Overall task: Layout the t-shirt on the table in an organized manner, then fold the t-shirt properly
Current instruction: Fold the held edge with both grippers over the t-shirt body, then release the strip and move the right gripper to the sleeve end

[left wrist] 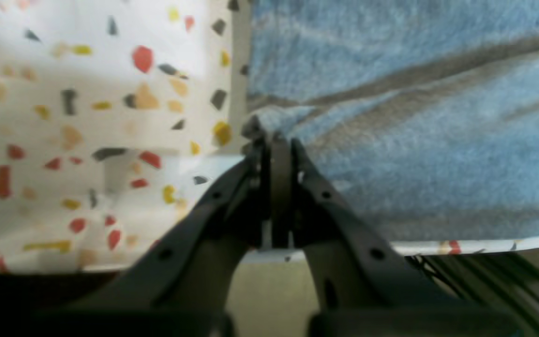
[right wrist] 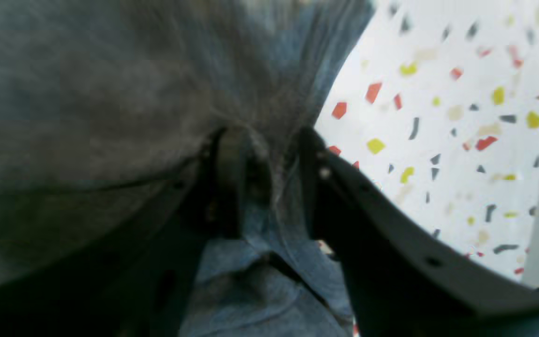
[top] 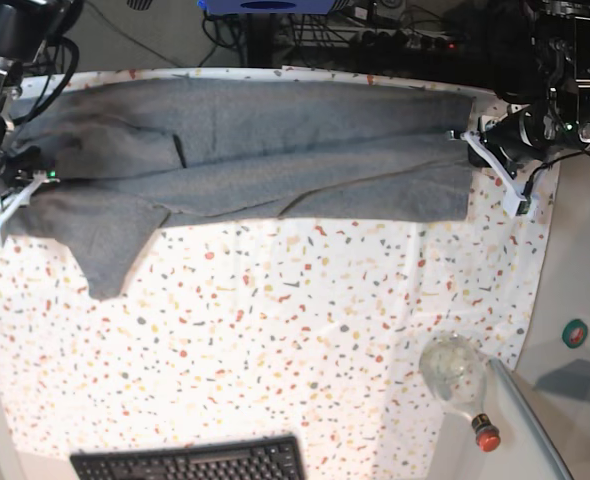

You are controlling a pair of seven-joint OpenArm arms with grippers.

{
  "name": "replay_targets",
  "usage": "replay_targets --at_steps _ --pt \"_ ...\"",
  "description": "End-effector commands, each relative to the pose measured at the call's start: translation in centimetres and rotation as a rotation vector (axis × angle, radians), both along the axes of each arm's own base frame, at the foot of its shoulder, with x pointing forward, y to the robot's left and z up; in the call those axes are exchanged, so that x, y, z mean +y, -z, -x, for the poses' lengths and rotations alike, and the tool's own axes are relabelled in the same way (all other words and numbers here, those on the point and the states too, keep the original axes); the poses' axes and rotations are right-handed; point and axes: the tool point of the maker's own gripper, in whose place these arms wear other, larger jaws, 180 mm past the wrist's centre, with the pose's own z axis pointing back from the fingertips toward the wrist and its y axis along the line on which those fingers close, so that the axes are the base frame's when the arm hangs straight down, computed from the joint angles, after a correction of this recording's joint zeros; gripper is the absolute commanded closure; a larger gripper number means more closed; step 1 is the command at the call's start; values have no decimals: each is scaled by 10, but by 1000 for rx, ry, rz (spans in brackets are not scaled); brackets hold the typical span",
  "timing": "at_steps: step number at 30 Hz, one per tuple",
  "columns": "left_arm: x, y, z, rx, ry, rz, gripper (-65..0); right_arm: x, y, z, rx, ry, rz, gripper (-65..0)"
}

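The grey t-shirt [top: 255,150] lies stretched sideways along the far part of the table [top: 275,330], with one sleeve hanging toward the near left. At its right edge my left gripper [top: 472,137] is shut on a pinch of fabric; the left wrist view shows the closed tips [left wrist: 272,140] gripping the t-shirt [left wrist: 414,140] at its edge over the speckled table [left wrist: 87,117]. At the shirt's left end sits my right gripper [top: 15,185]. In the right wrist view its jaws [right wrist: 265,159] stand apart with t-shirt [right wrist: 87,93] cloth bunched loosely between them, the table [right wrist: 461,117] beside.
A black keyboard [top: 190,463] lies at the near edge. A clear bottle with a red cap [top: 460,375] lies on its side near the right front corner. Cables and equipment crowd the space behind the table's far edge.
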Motion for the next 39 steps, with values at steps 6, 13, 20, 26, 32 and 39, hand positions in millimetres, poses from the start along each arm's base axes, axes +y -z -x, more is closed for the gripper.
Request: replay_targets --at_steps 6,13,20,26,32,39 --pt "4 -17 -16 -66 11 -15 -581 -9 -60 -12 -162 59 71 -270" --pt "41 -44 -26 -166 -128 -38 -650 14 -98 -59 -278 39 47 -273" --pt "76 -65 -16 -256 -140 -53 -650 70 -45 -154 -151 -105 -146 -273" --pt "103 -78 1 -286 -151 -98 -143 78 -23 -195 -186 -84 -254 -272" --pt "118 -66 19 -237 -201 -97 0 80 6 -187 -120 -19 -295 -272" --pt "131 -61 29 -222 -250 -95 0 87 22 -173 -80 -15 -311 -264"
